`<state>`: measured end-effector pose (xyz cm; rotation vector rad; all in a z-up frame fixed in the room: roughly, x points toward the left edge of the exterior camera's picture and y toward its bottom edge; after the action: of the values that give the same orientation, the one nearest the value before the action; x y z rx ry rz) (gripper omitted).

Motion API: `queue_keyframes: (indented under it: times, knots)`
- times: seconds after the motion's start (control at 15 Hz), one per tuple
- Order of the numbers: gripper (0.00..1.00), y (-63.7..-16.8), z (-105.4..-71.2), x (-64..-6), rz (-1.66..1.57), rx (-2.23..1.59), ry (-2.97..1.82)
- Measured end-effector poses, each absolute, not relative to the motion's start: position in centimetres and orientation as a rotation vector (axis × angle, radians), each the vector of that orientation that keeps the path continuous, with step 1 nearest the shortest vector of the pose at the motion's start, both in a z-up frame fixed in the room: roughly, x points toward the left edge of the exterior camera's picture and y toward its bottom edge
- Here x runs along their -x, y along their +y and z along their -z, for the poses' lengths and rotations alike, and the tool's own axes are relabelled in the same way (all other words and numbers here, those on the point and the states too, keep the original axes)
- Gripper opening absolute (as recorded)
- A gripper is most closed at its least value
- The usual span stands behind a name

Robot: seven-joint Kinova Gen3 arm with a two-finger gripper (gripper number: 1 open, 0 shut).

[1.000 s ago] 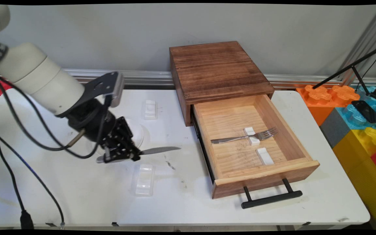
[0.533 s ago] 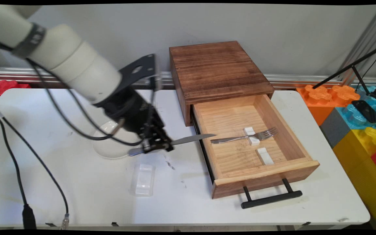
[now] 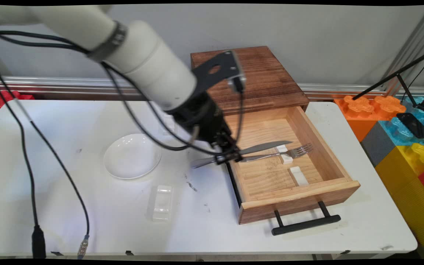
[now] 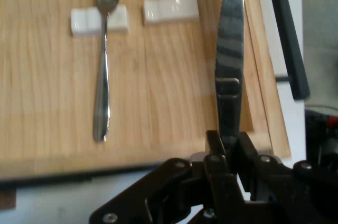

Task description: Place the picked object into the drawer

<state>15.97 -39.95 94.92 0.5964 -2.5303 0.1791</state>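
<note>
My gripper (image 3: 228,157) (image 4: 231,145) is shut on a metal table knife (image 3: 260,148) (image 4: 231,49), held about level. It hangs over the left rim of the open wooden drawer (image 3: 339,186) (image 4: 158,123), with the blade reaching in above the drawer floor and the handle end sticking out to the left. A fork (image 3: 276,154) (image 4: 103,60) lies in the drawer with its neck on a small white rest (image 3: 283,153) (image 4: 79,21). Just in front of it, a second white rest (image 3: 299,176) (image 4: 171,8) sits bare.
The drawer belongs to a dark wooden box (image 3: 245,79) at the table's back. A white bowl (image 3: 132,156) and a clear plastic rest (image 3: 162,203) lie on the table to the left. Black cables (image 3: 31,176) hang at the left. Coloured blocks (image 3: 403,140) stand to the right.
The arm has carried the knife to the right and slightly up, from over the white bowl to the drawer's left rim. The bowl now shows in full.
</note>
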Motion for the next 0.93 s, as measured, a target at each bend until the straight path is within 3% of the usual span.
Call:
queue_keyframes:
  times: [0.47,0.93]
  knots:
    - [0.00,-42.9,-93.1,-10.4,-0.218,-0.598,-2.497]
    - [0.00,-45.0,-89.2,-6.1,-0.227,-0.618,-2.478]
